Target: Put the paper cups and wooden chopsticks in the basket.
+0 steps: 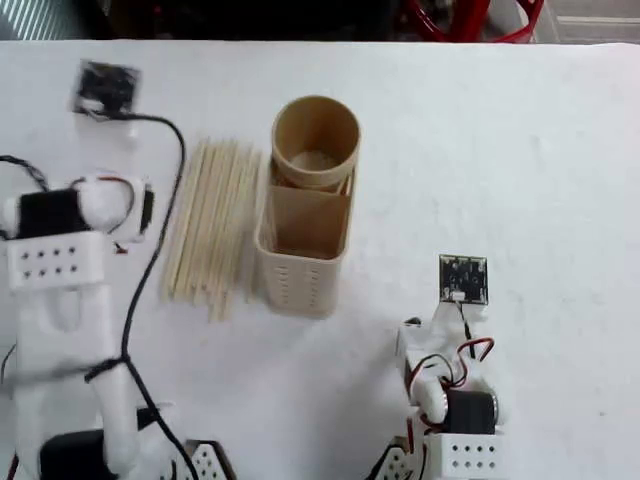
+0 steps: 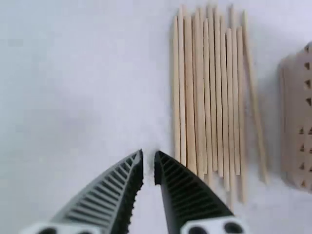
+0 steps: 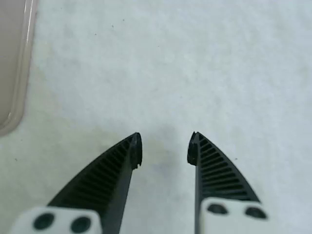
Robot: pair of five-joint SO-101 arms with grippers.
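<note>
While the right tool (image 3: 165, 146) hangs over the surface (image 1: 540, 150) with its fingers apart, the left tool (image 2: 148, 161) grips nothing, its tips all but together just beside the chopsticks (image 2: 209, 97). The chopsticks lie in a flat row on the surface alongside the basket (image 1: 295, 280), and a cup (image 1: 315, 140) stands upright at the basket's far end.

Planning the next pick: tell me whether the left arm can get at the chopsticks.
Probably yes. The left gripper is over bare table beside the chopsticks, nothing between them; the basket stands on their far side. Its jaws are shut and must open.
</note>
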